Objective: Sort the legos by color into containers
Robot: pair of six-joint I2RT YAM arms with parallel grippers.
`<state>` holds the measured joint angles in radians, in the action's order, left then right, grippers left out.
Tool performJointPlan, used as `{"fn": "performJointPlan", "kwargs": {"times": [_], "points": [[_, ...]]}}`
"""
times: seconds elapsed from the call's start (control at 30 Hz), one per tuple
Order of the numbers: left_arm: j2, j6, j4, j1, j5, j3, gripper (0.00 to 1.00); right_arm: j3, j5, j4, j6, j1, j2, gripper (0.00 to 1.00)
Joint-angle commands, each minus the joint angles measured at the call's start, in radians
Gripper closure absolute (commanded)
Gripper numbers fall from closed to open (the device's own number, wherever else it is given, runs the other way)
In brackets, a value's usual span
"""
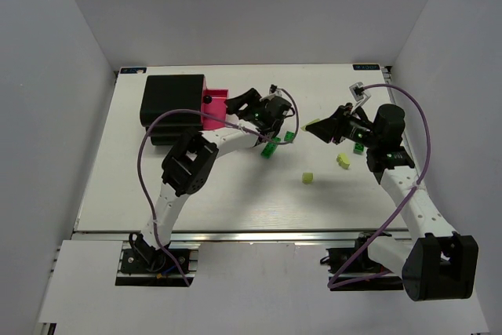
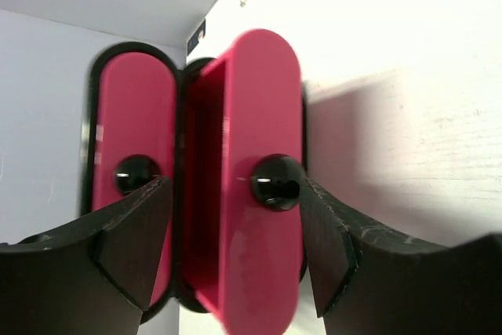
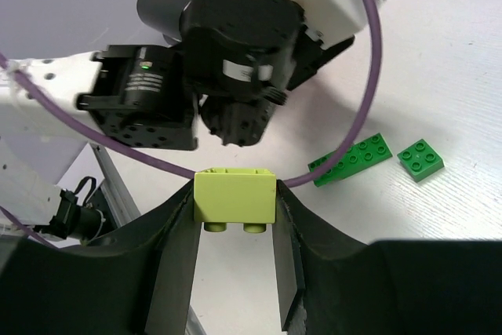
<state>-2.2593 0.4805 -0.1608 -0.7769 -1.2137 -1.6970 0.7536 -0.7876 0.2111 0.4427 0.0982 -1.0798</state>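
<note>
Barely begun: drawer [image 2: 259,100] out at ten o'clock, left gripper [image 2: 233,184] spread around knob [image 2: 276,182], right gripper [image 3: 235,194] pinching yellow brick [image 3: 234,202], loose bricks [image 1: 271,147] awaiting sorting.

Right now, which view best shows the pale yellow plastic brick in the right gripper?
Right wrist: the pale yellow plastic brick sits large and sharp in the right gripper. Top external shows a yellow speck; left wrist, nothing.

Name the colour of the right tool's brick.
The brick is pale yellow; best in right wrist view.
</note>
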Motion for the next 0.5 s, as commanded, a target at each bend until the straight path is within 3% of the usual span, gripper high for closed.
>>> {"fn": "performJointPlan", "kwargs": {"times": [0.0, 0.37, 0.47], "points": [[0.15, -0.016, 0.01, -0.016, 0.006, -0.02, 0.25, 0.015, 0.005, 0.019, -0.009, -0.011, 0.029, 1.0], [0.309, -0.101, -0.104, -0.096, 0.065, 0.057, 0.26, 0.049, 0.102, -0.024, -0.071, -0.048, 0.083, 1.0], [0.362, -0.151, -0.154, -0.114, 0.066, 0.054, 0.31, 0.078, 0.125, -0.059, -0.099, -0.055, 0.095, 1.0]]}}
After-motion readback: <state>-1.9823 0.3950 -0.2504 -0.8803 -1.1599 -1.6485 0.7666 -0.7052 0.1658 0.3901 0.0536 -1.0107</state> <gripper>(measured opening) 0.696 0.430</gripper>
